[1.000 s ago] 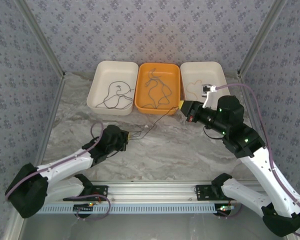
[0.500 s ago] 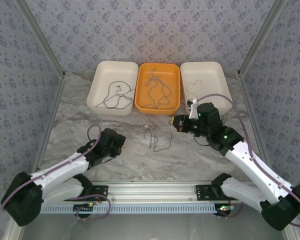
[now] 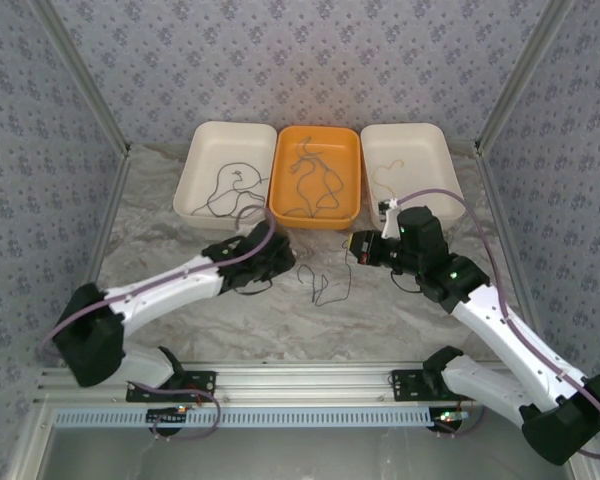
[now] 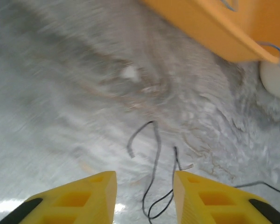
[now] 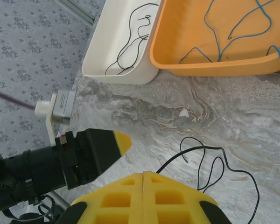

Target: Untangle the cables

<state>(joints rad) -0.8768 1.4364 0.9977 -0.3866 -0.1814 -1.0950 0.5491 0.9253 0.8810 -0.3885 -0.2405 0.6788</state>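
Dark cables (image 3: 325, 287) loose at the middle of the table (image 3: 170, 225), just short of the orange tray (image 3: 315, 222) by the far edge. Left gripper (image 4: 143, 176) low over them, fingers spread apart. Right gripper (image 5: 143, 176) close beside, fingers pressed together; whether on a strand, unclear.

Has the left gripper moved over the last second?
Yes. The left gripper has moved forward and right, toward the orange tray and the loose dark cable.
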